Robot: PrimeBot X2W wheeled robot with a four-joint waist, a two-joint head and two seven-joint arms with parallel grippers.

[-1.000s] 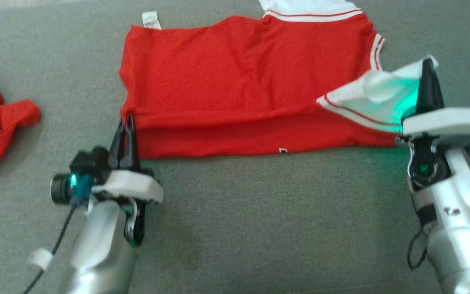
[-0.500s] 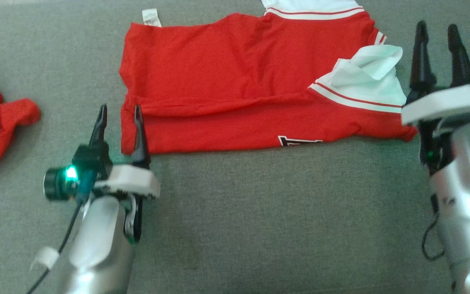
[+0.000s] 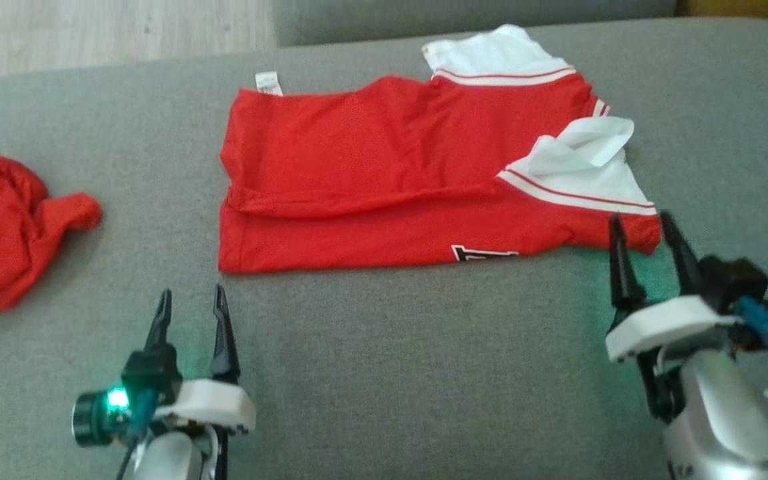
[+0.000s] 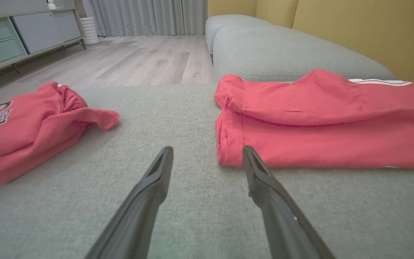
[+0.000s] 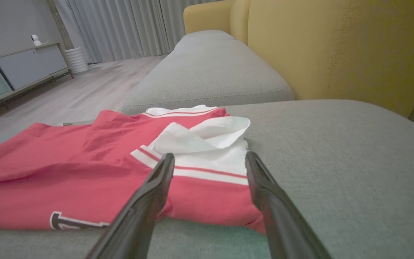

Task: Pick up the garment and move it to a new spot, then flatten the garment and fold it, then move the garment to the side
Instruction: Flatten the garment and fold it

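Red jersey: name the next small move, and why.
Probably ease the right hand forward to pinch the jersey at its end by the rumpled white sleeve, for a crosswise fold: it and the left hand stand open and empty, the jersey folded once lengthwise.

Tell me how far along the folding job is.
Done: the red jersey lies spread on the sofa cushion with one layer folded over. In hand: nothing, left claw and right claw stand open. Left: finishing the fold, then moving it aside.

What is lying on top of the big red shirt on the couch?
On the red shirt: its own folded-over flap and a crumpled white sleeve. Most of the lettering is covered; a bit peeks out at the near edge.
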